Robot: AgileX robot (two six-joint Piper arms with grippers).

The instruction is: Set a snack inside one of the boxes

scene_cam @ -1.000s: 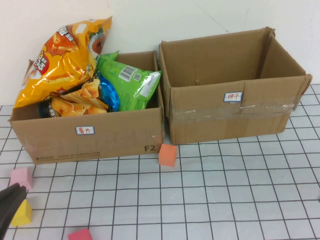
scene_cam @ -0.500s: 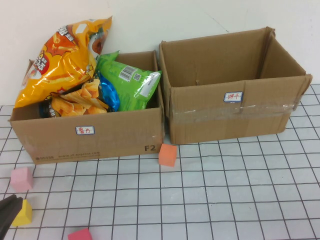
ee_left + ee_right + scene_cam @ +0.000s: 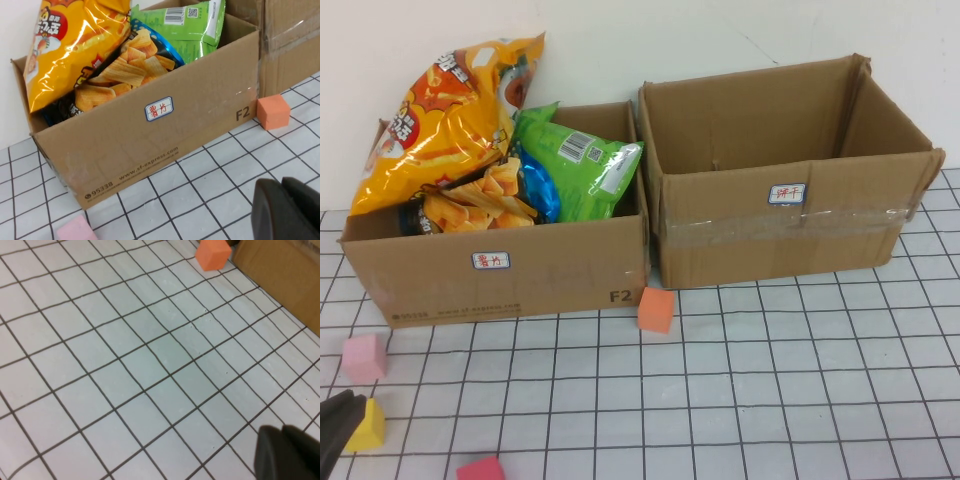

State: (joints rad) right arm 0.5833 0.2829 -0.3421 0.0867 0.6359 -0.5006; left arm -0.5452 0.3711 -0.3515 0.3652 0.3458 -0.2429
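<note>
My left claw [image 3: 338, 425] hangs in the air at the near left edge of the worktop [image 3: 770, 380], just beside a yellow block [image 3: 366, 427]; only a dark sliver of it shows, and I cannot tell how its fingers stand or whether it has hold of anything. The right claw [image 3: 287, 452] is out of the high view; from its own wrist camera I see only a dark corner of it hanging above bare grid, so its state is likewise beyond me. The snacks all lie in the left box [image 3: 500, 275]: a big orange chip bag [image 3: 445, 110] leaning up out of it, a green bag [image 3: 575, 165] beside that, and a dark bag [image 3: 125, 70] printed with ridged chips underneath. The right box [image 3: 790, 215] looks empty. I see no loose snack on the worktop, so I judge the placing done or nearly so, with the left arm still moving. If another packet were called for, I would first need one in reach, then carry it high over a box wall and release above the open right box, which has the room. The worktop is white with a black grid; an orange block [image 3: 655, 309] rests touching the left box's front corner, a pink block [image 3: 363, 357] and a red block [image 3: 480, 468] lie near the left edge, and a plain pale wall stands behind.
</note>
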